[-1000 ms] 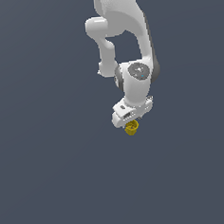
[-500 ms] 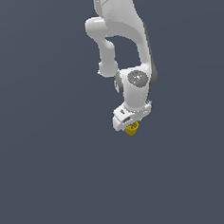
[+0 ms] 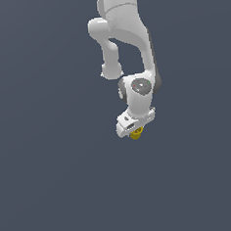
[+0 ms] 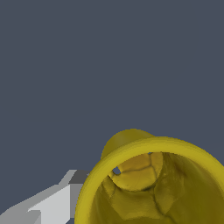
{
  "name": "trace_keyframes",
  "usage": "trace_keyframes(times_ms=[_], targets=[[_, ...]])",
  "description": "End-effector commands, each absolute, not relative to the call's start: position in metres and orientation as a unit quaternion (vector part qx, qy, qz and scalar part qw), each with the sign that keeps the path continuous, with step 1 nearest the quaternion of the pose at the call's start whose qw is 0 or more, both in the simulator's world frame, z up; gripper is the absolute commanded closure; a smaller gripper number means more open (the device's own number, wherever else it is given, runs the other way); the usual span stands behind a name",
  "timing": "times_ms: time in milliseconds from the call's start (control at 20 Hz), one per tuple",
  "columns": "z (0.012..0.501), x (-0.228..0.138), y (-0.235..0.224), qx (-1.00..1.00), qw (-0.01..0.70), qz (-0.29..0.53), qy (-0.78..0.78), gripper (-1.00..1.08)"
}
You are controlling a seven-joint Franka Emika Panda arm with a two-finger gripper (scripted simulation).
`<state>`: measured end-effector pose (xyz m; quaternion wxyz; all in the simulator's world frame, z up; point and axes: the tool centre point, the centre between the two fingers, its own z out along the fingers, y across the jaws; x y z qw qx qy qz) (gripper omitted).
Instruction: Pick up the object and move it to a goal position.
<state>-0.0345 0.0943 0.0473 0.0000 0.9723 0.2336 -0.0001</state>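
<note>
The object is a tiny yellow cup-like piece [image 3: 135,133] with a round rim and hollow centre. In the exterior view it peeks out under the white gripper [image 3: 134,130], mostly hidden by the hand. In the wrist view the yellow cup [image 4: 148,183] fills the lower right of the picture close to the camera, its rim and hollow inside facing it, with one grey-white finger [image 4: 52,203] against its side. The gripper is not yet shut on the cup and is coming down over it.
The white arm [image 3: 127,48] hangs down from the top of the exterior view. All around is a uniform dark grey surface [image 3: 54,181] with no other objects in view.
The wrist has turned and the hand has moved slightly lower in the exterior view. The yellow cup stays in place under the hand, with less of it showing.
</note>
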Motion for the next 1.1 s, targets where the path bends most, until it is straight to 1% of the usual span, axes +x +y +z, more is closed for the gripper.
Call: trace_keyframes(times_ms=[0, 600, 1050], targets=[[0.046, -0.034, 0.095, 0.972, 0.000, 0.000, 0.234, 1.08], [0.049, -0.038, 0.090, 0.972, 0.000, 0.000, 0.234, 1.08], [0.061, -0.062, 0.058, 0.972, 0.000, 0.000, 0.234, 1.08]])
